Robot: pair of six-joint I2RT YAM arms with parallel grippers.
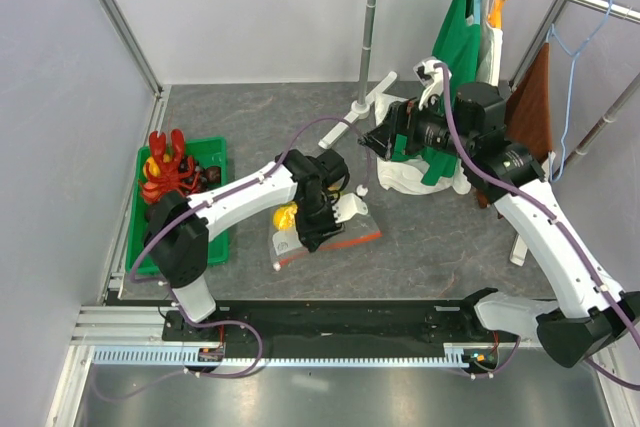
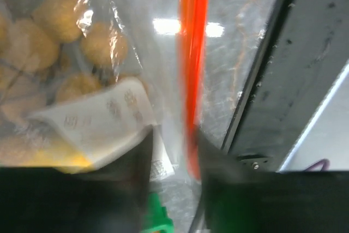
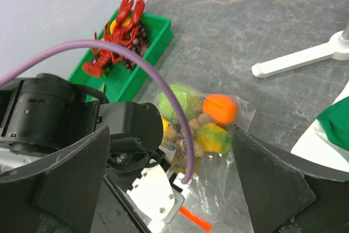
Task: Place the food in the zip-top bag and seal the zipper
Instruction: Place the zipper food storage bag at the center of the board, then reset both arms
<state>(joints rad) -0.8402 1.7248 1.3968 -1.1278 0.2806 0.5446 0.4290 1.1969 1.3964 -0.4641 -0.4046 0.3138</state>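
The clear zip-top bag (image 1: 335,227) lies mid-table and holds the green cabbage (image 3: 180,99), an orange fruit (image 3: 221,108), a yellow-green mango (image 3: 214,137) and tan balls (image 3: 188,135). My left gripper (image 1: 320,219) is down on the bag's near end. In the left wrist view its gripper (image 2: 174,189) shows a narrow gap, and the red-orange zipper (image 2: 193,53) runs in beside the right finger. The tan balls (image 2: 82,42) and white label (image 2: 103,118) show there through the plastic. My right gripper (image 3: 172,135) hangs high by the hanging cloth, wide open and empty. The red lobster (image 3: 117,36) lies on the green tray (image 3: 155,36).
A garment rack's pole and white foot (image 1: 372,97) stand behind the bag. Green and white cloth (image 1: 440,157), a brown cloth and hangers hang at the back right. The green tray (image 1: 215,157) sits by the left wall. The black base rail (image 1: 330,317) runs along the near edge.
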